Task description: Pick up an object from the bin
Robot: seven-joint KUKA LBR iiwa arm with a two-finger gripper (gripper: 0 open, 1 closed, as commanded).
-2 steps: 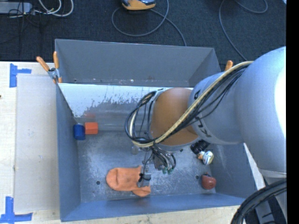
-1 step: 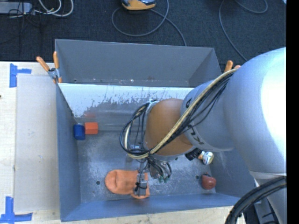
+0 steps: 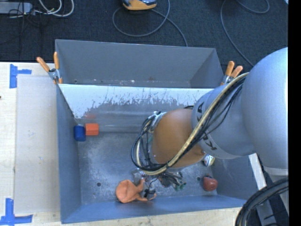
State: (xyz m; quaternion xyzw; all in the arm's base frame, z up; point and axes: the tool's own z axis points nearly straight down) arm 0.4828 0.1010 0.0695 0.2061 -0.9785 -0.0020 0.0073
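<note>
Scuffed grey metal bin (image 3: pixel 68 173); lumpy orange blob (image 3: pixel 126 191) front.

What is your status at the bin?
Gripper low, at one end of the flat orange rubbery lump. Small dark-red round piece apart, not blocking.

A robotics lab: robot arm (image 3: pixel 263 107) over a metal bin (image 3: pixel 136 62), cables (image 3: pixel 141 29) across dark carpet (image 3: pixel 94 18)

dark carpet floor (image 3: pixel 94 25), loose cables (image 3: pixel 55 4)
</note>
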